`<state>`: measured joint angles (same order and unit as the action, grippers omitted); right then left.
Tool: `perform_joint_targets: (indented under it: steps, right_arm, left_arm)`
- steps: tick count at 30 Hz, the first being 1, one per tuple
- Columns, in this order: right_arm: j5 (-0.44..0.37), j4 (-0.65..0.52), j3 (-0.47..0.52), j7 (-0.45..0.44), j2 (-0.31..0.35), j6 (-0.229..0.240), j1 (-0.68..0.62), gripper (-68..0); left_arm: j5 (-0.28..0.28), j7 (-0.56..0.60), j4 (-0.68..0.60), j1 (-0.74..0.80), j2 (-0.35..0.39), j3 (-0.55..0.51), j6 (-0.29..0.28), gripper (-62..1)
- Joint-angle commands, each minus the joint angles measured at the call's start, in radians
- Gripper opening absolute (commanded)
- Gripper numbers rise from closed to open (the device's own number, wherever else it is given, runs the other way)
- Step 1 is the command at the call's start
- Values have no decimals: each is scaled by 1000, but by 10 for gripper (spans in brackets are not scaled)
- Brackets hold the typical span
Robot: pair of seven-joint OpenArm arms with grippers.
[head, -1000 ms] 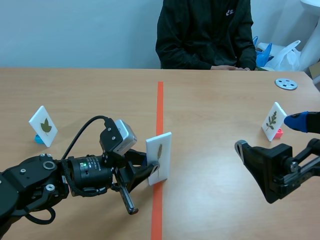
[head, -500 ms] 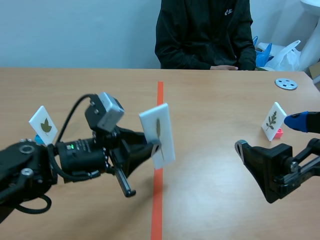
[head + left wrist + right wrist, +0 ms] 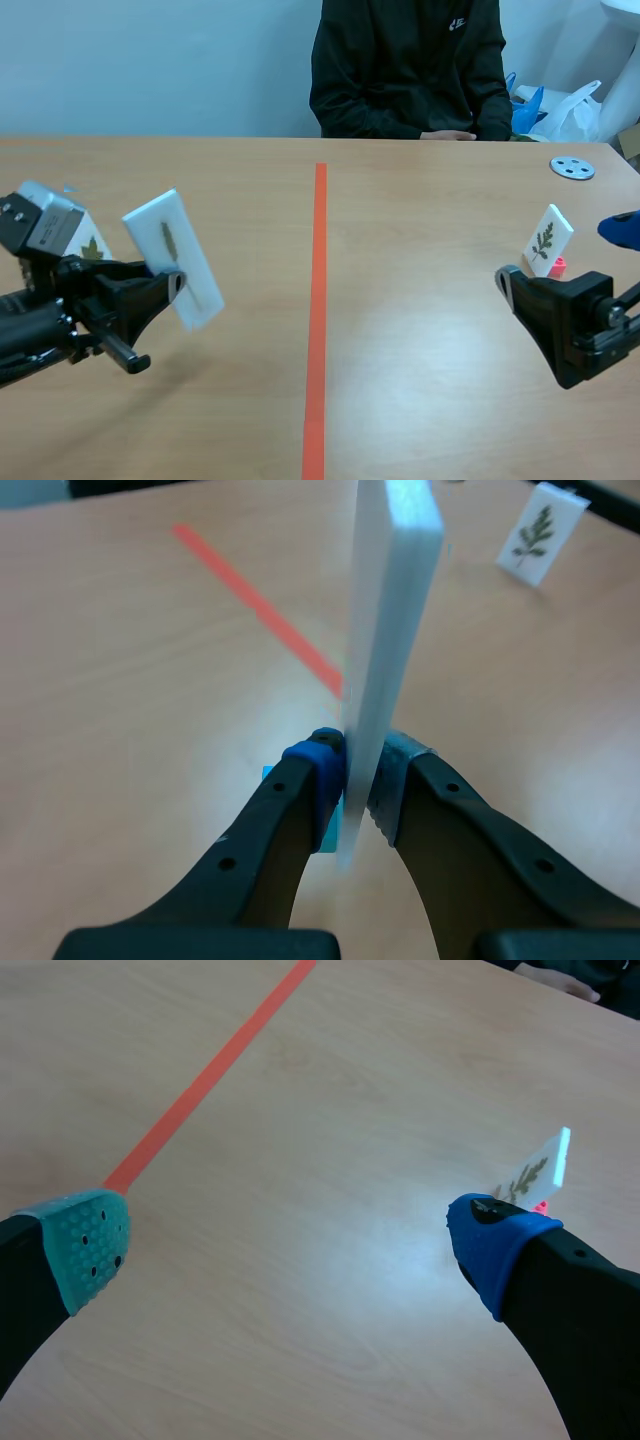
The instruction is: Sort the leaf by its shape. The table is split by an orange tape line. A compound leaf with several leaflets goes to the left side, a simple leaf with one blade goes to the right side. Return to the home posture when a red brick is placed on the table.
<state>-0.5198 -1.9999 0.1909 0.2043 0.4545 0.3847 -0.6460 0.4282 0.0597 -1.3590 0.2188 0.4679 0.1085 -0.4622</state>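
Holds leaf card point(image 3: 172, 258) clamped in left gripper point(image 3: 357, 775), aloft left of orange tape line point(image 3: 318, 300). Shows right gripper point(image 3: 290, 1235) spread, empty, right of it. Placement step, by judgement; next needs lowering upright, then release.

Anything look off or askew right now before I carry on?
The white card in the left gripper hangs tilted above the table's left side, pinched near one end. Its leaf looks like one narrow blade, which would belong right of the orange tape line, though it is too small to be sure.
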Motion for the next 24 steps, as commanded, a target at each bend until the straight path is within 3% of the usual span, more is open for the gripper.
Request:
perform_joint_targets:
  steps: [1,9,17,21,24]
  right_arm:
    - [-5,0,18,-16,2,-3,12,4]
    - [-7,0,24,-16,2,-3,12,4]
    - [-7,0,24,-16,2,-3,12,4]
    - [-7,0,24,-16,2,-3,12,4]
    - [-7,0,24,-16,2,-3,12,4]
  left_arm:
    - [25,18,-6,5,-11,-35,20,-554]
    - [40,-10,-5,36,-84,-186,148,-554]
    - [34,5,48,38,-152,-235,293,-554]
    - [32,58,106,27,-174,-248,344,-554]
    - [31,90,160,5,-187,-258,348,-554]
